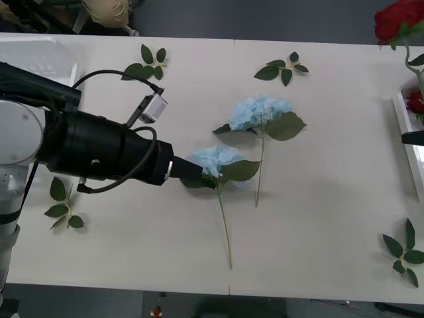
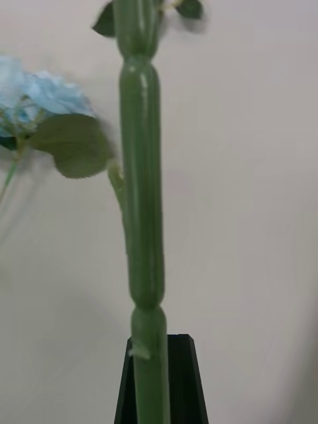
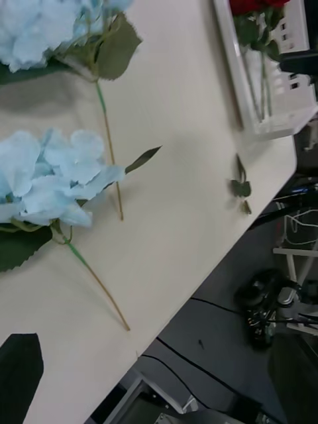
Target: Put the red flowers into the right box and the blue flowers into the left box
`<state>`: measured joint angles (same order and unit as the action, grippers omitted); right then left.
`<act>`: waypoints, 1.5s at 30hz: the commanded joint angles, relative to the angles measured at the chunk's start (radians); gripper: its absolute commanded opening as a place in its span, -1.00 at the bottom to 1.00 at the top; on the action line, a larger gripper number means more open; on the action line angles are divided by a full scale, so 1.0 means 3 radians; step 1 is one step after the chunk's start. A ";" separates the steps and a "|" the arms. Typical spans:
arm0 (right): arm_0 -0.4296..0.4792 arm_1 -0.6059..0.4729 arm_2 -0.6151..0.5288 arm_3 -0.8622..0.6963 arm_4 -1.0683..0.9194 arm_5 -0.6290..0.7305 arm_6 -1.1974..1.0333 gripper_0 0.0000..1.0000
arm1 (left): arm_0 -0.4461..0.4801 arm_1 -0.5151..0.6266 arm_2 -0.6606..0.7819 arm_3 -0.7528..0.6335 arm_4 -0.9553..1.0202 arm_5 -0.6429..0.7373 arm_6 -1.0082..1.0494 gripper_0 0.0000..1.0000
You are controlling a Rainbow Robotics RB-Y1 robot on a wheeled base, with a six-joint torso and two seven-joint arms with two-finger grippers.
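Two blue flowers lie mid-table, one (image 1: pixel 260 111) farther back and one (image 1: pixel 217 159) nearer. My left gripper (image 1: pixel 192 171) is open at the nearer bloom's left side; that bloom (image 3: pixel 53 175) sits just beyond one black finger (image 3: pixel 20 371). The right gripper (image 2: pixel 159 344) is shut on a thick green stem (image 2: pixel 142 199). Red flowers (image 1: pixel 397 20) stand high at the table's right end above the right box (image 1: pixel 403 129), where the right gripper (image 1: pixel 412 138) shows as a dark tip. Another red bloom (image 1: pixel 416 101) is inside that box. The left box (image 1: pixel 40 53) stands at the far left.
Loose green leaf sprigs lie at the back left (image 1: pixel 147 63), back centre (image 1: pixel 283 68), front left (image 1: pixel 63 205) and front right (image 1: pixel 404 252). The table's front edge runs just below the flower stems. Cables and equipment sit on the floor (image 3: pixel 265 305) past the table.
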<state>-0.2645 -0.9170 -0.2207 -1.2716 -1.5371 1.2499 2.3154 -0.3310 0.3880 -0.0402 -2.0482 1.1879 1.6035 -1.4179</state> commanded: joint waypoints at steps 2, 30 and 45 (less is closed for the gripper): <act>-0.0029 -0.0267 -0.0231 0.0153 0.0424 0.0103 -0.0242 -1.00 | -0.0057 -0.0056 -0.0408 -0.0265 -0.0462 -0.0007 0.0406 1.00; -0.0034 -0.0390 -0.0374 0.0762 0.2020 -0.0848 -0.0749 -1.00 | -0.0195 -0.0455 -0.1748 0.0640 -0.2282 -0.0779 0.0963 1.00; -0.0034 -0.0384 -0.0180 0.0935 0.2112 -0.1175 -0.0805 -0.54 | -0.0558 -0.0465 -0.2131 0.1228 -0.2446 -0.1060 0.0917 1.00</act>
<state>-0.2645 -0.9888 -0.2589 -0.9833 -0.9115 0.9054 2.1163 -0.4563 0.2577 -0.6622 -1.6955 0.4648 1.2924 -1.1525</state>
